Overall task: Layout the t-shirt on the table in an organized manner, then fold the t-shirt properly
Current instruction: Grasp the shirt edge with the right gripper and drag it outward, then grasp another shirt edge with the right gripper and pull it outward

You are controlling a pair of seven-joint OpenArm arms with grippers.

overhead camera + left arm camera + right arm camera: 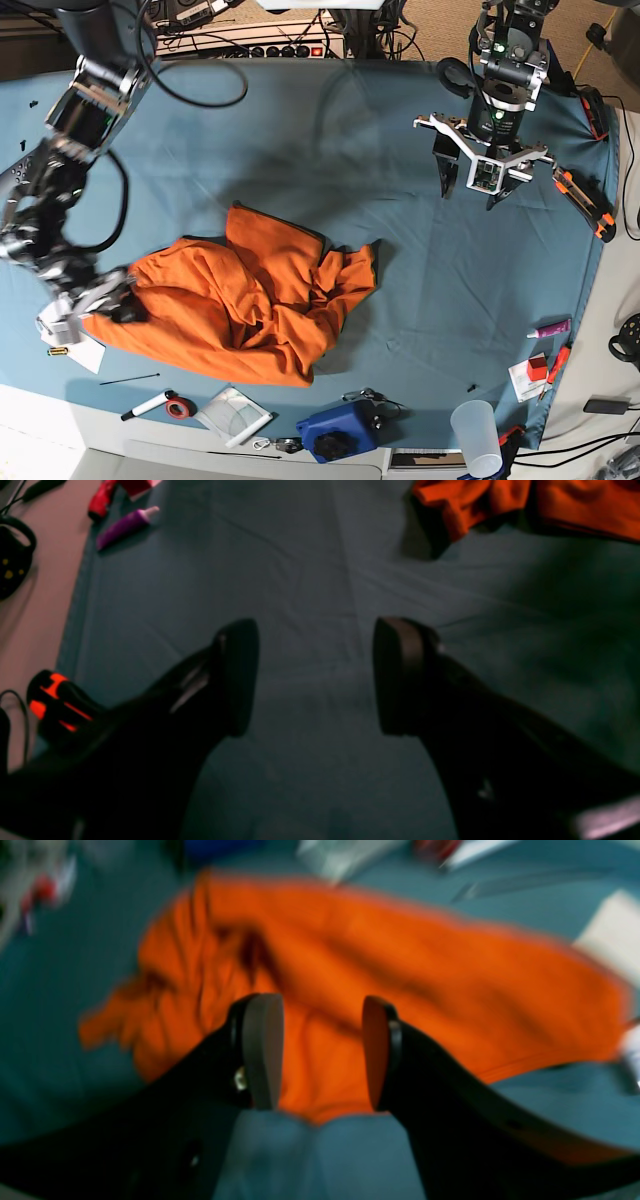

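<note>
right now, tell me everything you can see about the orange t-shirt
The t-shirt is plain bright orange soft fabric, crumpled and bunched rather than spread flat, with deep folds and one flap turned up toward the far side. It lies on the table, which wears a teal cloth, left of centre in the base view. The right claw hangs open at its left edge, not gripping it. No neck label shows.
</note>
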